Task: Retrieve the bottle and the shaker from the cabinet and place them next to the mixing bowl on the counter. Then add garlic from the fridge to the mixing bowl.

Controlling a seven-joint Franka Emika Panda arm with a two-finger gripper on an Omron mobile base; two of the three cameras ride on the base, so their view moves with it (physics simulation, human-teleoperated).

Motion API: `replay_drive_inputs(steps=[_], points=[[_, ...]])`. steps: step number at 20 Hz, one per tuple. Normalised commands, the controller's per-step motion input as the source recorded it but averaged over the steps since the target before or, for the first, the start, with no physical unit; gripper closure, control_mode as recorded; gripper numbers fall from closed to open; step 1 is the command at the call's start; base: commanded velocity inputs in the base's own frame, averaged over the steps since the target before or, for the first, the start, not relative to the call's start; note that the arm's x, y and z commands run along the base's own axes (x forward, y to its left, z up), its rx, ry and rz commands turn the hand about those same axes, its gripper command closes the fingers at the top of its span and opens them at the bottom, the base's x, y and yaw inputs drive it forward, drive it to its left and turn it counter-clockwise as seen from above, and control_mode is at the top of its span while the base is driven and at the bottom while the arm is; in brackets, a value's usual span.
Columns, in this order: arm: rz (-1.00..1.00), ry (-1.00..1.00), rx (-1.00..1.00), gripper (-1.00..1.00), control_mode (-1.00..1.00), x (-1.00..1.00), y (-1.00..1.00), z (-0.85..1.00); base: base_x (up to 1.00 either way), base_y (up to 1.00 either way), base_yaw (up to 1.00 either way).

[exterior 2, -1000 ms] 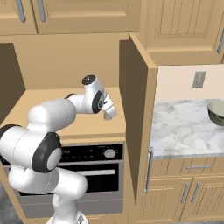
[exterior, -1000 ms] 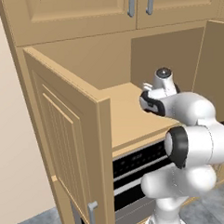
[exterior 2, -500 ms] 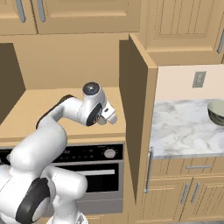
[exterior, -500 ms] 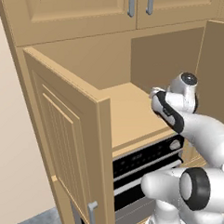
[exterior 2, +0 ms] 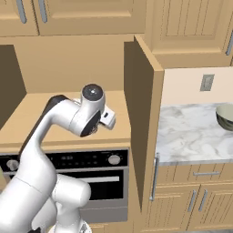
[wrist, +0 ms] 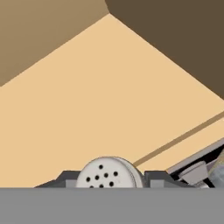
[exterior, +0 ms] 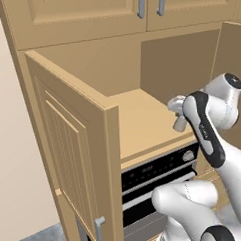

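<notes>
My gripper point(exterior: 178, 114) is shut on the shaker point(exterior: 180, 123), a tiny grey cylinder hanging just above the front right part of the cabinet shelf point(exterior: 137, 121). In the hand view the shaker's round top with holes point(wrist: 107, 173) sits between the two dark fingertips point(wrist: 65, 177). The cabinet door point(exterior: 74, 160) stands open on the left. From the right base view my gripper point(exterior 2: 107, 118) is near the tall side panel point(exterior 2: 139, 113). The mixing bowl point(exterior 2: 225, 116) rests at the far right of the marble counter point(exterior 2: 191, 136). The bottle, fridge and garlic are out of view.
A built-in oven point(exterior 2: 91, 182) with knobs sits under the shelf. Panelled upper cabinets with grey bar handles point(exterior: 149, 3) hang above. A wall outlet point(exterior 2: 207, 82) is over the counter, and wooden drawers point(exterior 2: 205, 175) lie beneath it.
The arm has swung its elbow round, and the hand with the shaker has drifted toward the shelf's front right edge. The grip stays shut on the shaker.
</notes>
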Motion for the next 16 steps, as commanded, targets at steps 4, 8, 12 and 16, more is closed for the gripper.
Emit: replay_drive_inputs(steps=[4,8,12,16], points=[[0.15,-0.03,-0.07,1.0,-1.0,-0.74,0.6,0.18,0.0,0.0,0.0],[0.05,-0.09,-0.09,1.0,-1.0,-0.67,0.63,0.15,0.0,0.0,0.0],[0.02,-0.07,-0.08,1.0,-1.0,-0.75,0.6,0.3,0.0,0.0,0.0],[0.04,-0.07,-0.04,1.0,-1.0,-0.66,0.41,0.38,0.0,0.0,0.0]])
